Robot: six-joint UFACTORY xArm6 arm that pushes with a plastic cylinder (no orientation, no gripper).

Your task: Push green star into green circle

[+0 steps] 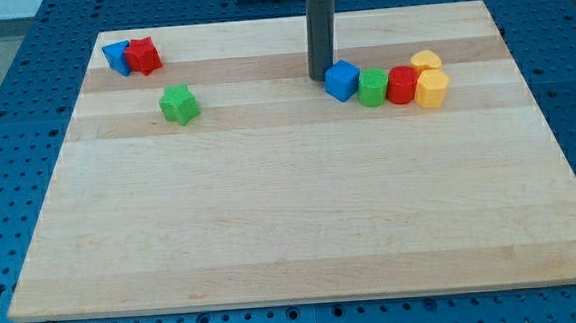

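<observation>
Eight little blocks are sitting on the wooden board (pixel 302 231) in the one camera view. My tip (pixel 320 76) is resting near the view's top, just beside the blue cube (pixel 342 80), on its left side and maybe touching it. I am carrying no claw at all, only a straight rod, so nothing is spreading or pinching. That blue cube is starting a tight row going to the view's right: the green circle (pixel 372 87), a red block (pixel 403 84), then two yellow blocks (pixel 431 89) and (pixel 426 61). The green star (pixel 178 104) is waiting alone, well apart on the view's left. Up in the top left corner a blue block (pixel 116 57) is touching a red one (pixel 143 55). I am guessing the danger is this: the blue cube is blocking the circle's left side, so a star coming straight across may bump the cube first. Pushing off-centre may also make the star spin away.
</observation>
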